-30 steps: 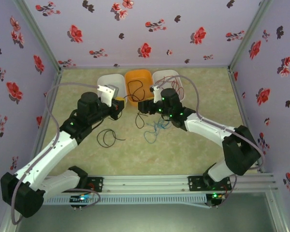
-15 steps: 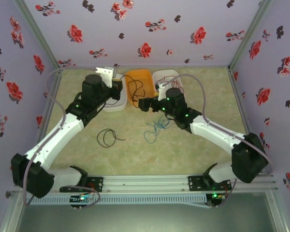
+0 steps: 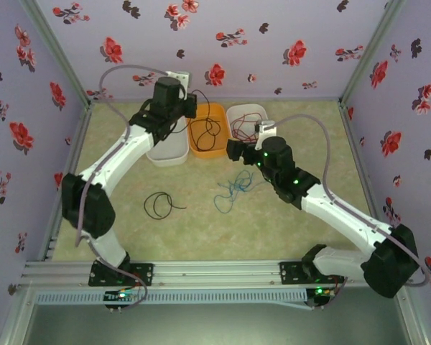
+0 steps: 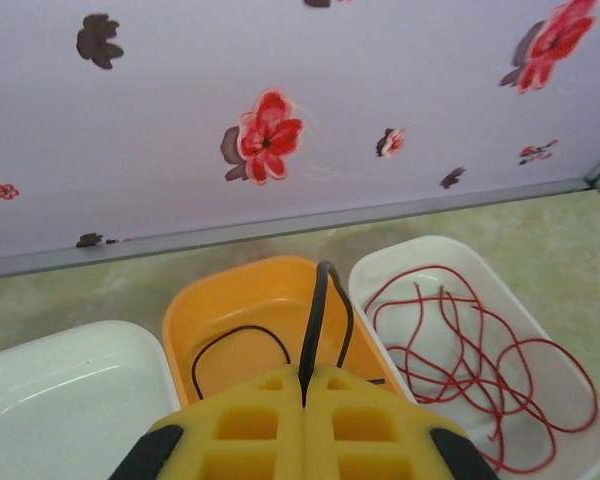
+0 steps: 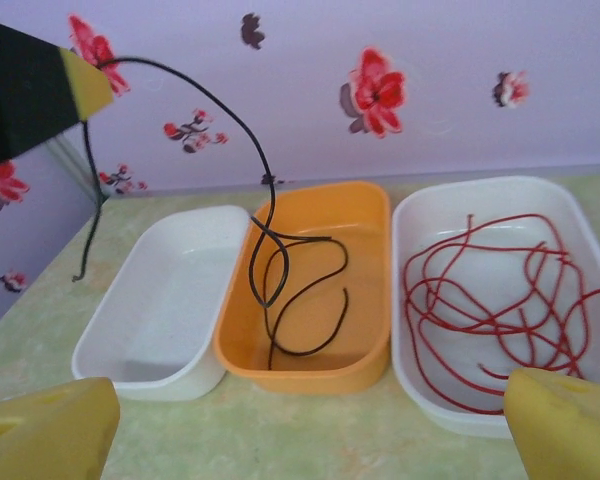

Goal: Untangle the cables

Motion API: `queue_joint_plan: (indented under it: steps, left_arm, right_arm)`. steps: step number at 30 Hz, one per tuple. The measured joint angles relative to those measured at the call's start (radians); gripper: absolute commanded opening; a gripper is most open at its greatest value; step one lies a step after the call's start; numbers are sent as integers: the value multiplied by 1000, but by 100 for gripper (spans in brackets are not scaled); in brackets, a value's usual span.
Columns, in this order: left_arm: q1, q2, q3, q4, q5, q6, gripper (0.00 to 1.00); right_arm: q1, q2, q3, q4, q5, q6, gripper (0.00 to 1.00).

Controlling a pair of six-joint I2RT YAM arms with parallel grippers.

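Note:
My left gripper (image 3: 189, 107) is raised at the back wall, shut on a black cable (image 4: 320, 310). That cable (image 5: 298, 292) hangs from the yellow fingertips (image 5: 88, 88) and coils into the orange bin (image 3: 201, 147). A red cable (image 5: 485, 300) lies looped in the right white bin (image 3: 262, 115). My right gripper (image 3: 233, 149) hovers in front of the bins, open wide with nothing between its fingers (image 5: 50, 440). On the table lie a tangled light blue cable (image 3: 233, 188) and another black cable (image 3: 161, 205).
The left white bin (image 5: 150, 300) holds nothing. The three bins stand side by side against the back edge, close to the flowered wall (image 3: 223, 50). Side walls close in the table on both sides.
The left arm has swung up and back towards the wall, carrying the black cable over the orange bin. The right gripper has opened wide and drawn back to the right.

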Motion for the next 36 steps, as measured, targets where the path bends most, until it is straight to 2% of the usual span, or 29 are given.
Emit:
queue_joint_plan:
  steps: [6,13,18,24,36]
  left_arm:
    - [-4,152,126,-71,-60,-30,0]
    - [-39,315,303,-161,-186,-56,0]
    - [-75,421,422,-204,-237,-87,0]
    - [-88,504,488,-216,-257,-135,0]
    - [-92,576,500,-164,-235,-222,0]
  right_arm:
    - [0,-68,-21,-29,72,0,99]
    - [-5,-84,-21,-106,180,4,99]
    - [-5,-84,-21,-132,201,4,99]
    - [-5,-85,-21,-148,208,18,99]
    - [-5,-85,-21,-147,209,28,99]
